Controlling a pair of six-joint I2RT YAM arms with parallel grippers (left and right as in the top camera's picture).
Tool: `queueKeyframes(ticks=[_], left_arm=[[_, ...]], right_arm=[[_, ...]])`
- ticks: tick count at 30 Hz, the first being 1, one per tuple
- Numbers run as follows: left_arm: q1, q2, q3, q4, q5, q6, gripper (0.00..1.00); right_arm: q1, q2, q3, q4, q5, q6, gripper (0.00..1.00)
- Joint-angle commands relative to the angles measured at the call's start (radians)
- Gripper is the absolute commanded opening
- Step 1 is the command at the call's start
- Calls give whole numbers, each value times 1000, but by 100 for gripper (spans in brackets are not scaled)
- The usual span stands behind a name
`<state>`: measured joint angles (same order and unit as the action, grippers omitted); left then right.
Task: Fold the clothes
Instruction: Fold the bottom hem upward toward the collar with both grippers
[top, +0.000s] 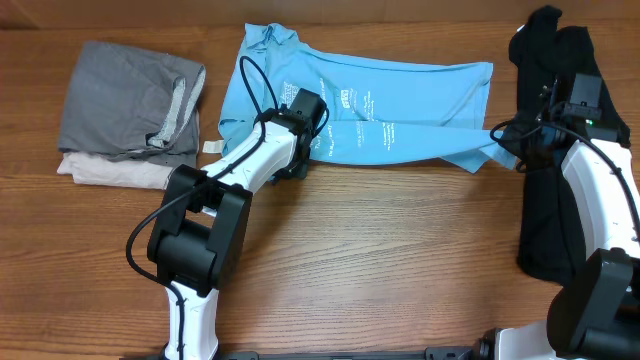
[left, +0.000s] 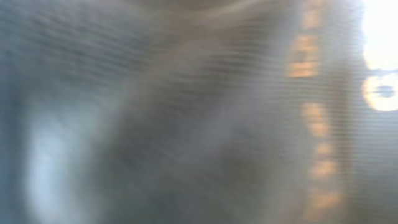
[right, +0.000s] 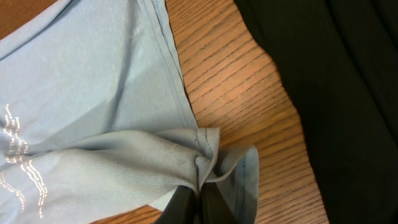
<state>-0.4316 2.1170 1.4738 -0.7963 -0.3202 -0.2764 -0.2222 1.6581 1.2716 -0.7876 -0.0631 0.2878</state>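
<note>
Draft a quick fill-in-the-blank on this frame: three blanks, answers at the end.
1. The right end effector pinches the ___ T-shirt.
2. The black garment lies on the robot's ___ side.
3. The grey garment is stacked ___ the beige garment.
Answers: blue; right; on.

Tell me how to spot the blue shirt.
On the wooden table, look at the middle of the far edge. The T-shirt lies spread out there. It alone is sky blue with lettering; the folded grey pile is on its left, the black garment on its right.
</note>
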Motion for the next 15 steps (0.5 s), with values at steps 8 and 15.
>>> queueKeyframes(ticks=[8, 15], left_arm=[[-1, -121, 200, -417, -68, -47, 4], [1, -298, 292, -659, -64, -54, 4]], right_arm=[[-8, 5, 19, -36, -36, 1, 4], [-11, -17, 27, -217, -108, 1, 4]])
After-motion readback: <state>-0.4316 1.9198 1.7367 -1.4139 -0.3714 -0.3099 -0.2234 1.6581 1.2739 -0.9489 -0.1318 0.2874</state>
